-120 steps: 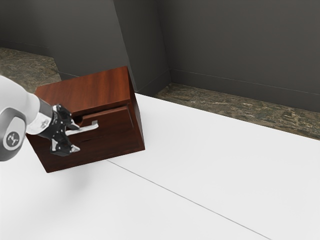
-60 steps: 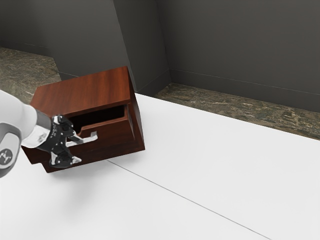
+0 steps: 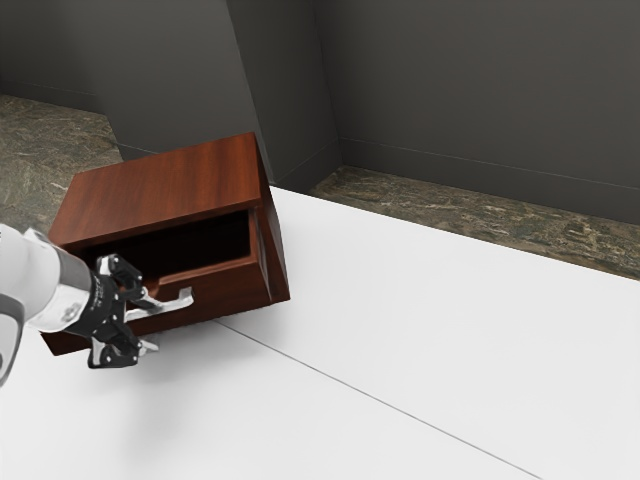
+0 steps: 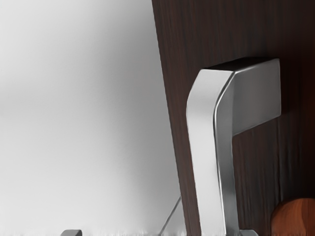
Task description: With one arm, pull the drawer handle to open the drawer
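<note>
Gripper (image 3: pixel 146 320) at the exterior view's left, right at the handle (image 3: pixel 168 299); can't tell if it's clamped on or just resting against it. Handle is a silver bar, long axis across the drawer (image 3: pixel 220 283) front, just to the exterior view's right of the hand. Drawer sits partly out of the cabinet (image 3: pixel 170 185). Pull direction, my read: straight away from the cabinet. Contact point is hidden behind the hand.

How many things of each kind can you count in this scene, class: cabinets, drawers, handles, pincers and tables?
Red-brown wooden cabinet: 1
Pulled-out wooden drawer: 1
Silver metal bar handle: 1
Black two-finger pincer: 1
White flat table: 1
Total: 5
</note>
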{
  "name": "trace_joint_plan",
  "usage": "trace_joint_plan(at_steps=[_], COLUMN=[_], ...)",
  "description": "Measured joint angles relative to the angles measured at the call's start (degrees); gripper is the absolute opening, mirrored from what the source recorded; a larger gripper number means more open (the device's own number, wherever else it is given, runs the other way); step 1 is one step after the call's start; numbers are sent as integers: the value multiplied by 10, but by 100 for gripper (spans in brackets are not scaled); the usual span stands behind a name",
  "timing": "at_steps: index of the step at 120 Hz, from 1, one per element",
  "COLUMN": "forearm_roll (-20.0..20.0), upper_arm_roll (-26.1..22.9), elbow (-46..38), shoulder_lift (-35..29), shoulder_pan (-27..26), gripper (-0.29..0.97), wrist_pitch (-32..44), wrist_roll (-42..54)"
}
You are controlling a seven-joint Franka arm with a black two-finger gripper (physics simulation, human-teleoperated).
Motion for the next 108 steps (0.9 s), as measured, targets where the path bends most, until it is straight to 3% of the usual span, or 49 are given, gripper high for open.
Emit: trace_joint_plan(at_steps=[47,86,108], forearm_roll=[0,0,0], upper_arm_roll=[-38,-45,-55], elbow=[-48,-64,-62], shoulder_lift=[-81,-110,-123], shoulder_pan=[4,4,4], gripper=[34,33,50], wrist_pitch=[-17,-31,-29], wrist_roll=[-7,-14,-16])
